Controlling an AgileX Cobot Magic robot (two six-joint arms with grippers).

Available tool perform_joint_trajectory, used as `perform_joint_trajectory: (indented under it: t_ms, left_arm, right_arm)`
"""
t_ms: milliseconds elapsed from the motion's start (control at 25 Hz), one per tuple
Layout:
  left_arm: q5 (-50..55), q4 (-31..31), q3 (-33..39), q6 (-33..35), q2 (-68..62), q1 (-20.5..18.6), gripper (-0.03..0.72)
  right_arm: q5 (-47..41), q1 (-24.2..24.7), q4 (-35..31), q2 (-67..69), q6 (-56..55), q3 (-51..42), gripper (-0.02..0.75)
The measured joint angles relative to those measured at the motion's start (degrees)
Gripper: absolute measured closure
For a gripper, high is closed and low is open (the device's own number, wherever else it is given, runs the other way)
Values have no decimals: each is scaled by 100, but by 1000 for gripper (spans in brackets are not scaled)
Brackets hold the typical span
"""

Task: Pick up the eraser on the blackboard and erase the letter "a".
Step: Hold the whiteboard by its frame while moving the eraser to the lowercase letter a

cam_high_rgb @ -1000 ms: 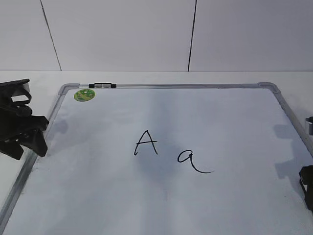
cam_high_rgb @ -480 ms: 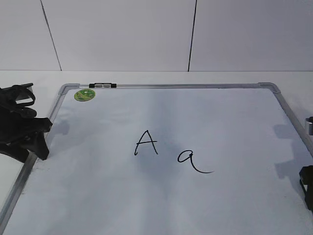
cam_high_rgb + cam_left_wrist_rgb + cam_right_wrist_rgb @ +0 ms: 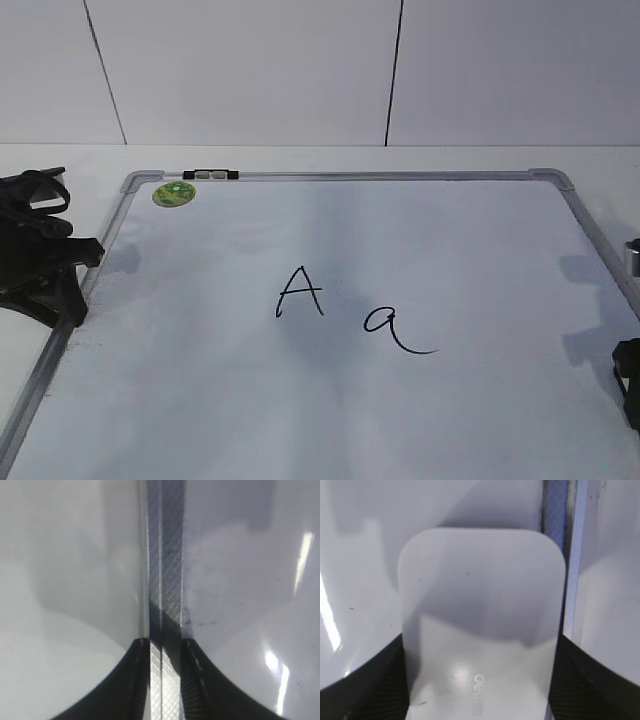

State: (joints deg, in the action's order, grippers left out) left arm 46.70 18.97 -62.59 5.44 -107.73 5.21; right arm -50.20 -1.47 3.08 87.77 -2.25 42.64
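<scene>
Pick-up step: right gripper straddles the eraser w/ fingers touching both sides, probably clamped. Eraser sits centre of right wrist view, beside blackboard frame. Next: lift, carry to letter "a".

Left gripper: matte black, looped black cables above jaws. Right gripper: black, finely ribbed curved jaws.
</scene>
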Motion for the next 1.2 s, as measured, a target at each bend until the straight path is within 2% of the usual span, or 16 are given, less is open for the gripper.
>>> perform_joint_trajectory:
  t_ms: [1200]
  left_arm:
    - [0,0,0,0,0,0,533]
  right_arm:
    - [-55,0,31,0,-13,0,208]
